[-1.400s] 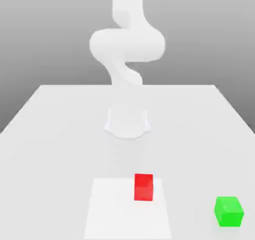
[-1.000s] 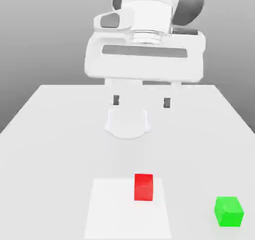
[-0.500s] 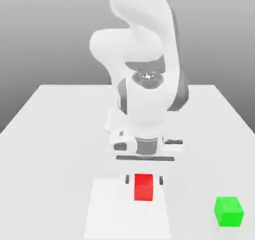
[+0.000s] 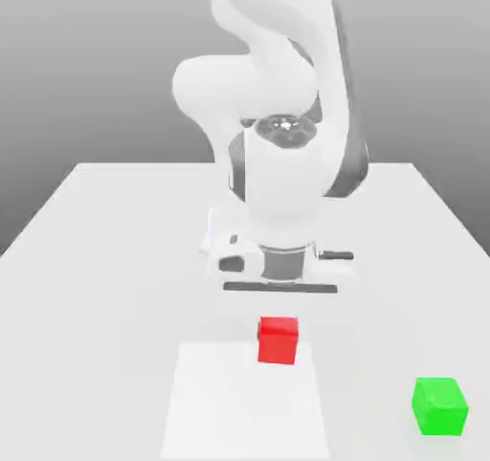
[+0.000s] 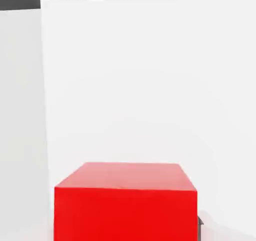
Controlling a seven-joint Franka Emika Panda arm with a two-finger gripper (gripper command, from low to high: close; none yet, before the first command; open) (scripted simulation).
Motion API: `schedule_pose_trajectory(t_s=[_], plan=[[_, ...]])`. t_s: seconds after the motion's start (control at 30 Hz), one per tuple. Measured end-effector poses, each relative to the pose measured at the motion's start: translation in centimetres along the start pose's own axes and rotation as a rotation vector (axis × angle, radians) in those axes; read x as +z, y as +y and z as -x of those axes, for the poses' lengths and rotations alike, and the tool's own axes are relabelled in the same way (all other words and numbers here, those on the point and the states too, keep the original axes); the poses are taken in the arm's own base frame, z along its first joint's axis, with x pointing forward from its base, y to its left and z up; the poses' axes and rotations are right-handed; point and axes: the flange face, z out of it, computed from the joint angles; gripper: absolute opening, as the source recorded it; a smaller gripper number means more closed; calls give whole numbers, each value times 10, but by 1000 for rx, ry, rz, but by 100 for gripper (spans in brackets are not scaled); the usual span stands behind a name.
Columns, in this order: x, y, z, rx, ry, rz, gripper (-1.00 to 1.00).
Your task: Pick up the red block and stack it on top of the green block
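Panda's two-finger gripper (image 4: 278, 333) was closed on the red block (image 4: 278, 342), narrowed to the block's width, and we saw it pointing downward over the far edge of the white square (image 4: 239, 411) on the pale table (image 4: 383, 287). Taking that square as our landmark, we found the red block at its far edge, toward the exterior view's right corner, upright and with its front face toward us. A dark finger pad (image 4: 259, 331) touched the block's side at the exterior view's left; the rest of the fingers blended into the pale surroundings. We could not tell from this moment alone how much space lay beneath the block. Our green block (image 4: 439, 406) sat on the table beyond the square's edge at the exterior view's right, well apart from the square and from the red block, with nothing on top of it. Behind the square, the white arm (image 4: 287, 172) bent over and reached down toward its far edge, partly covering the robot base (image 4: 209, 234). From the hand view, we saw the red block's faces close up against the white square, with a small dark piece just beside it that we could not make out fully.
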Motion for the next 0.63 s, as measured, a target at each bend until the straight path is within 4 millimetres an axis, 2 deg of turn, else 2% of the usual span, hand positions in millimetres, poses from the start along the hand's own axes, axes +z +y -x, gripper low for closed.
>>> schedule_pose_trajectory(t_s=[0.07, 0.1, 0.13, 0.17, 0.37, 0.43, 0.5, 0.53, 0.63], plan=[[-7, -22, -3, -29, -4, -1, -100], [-10, -40, 7, -75, -6, -2, -100], [-13, -65, 30, -157, -7, -2, -100], [-16, -85, 45, -213, -8, -2, -100], [-32, -171, 100, -405, -2, 1, -100], [-14, -180, 107, -423, 0, 1, -100], [11, -182, 109, -428, 1, 1, -100], [22, -182, 109, -430, 1, 1, 100], [22, -182, 109, -430, 1, 1, 100]])
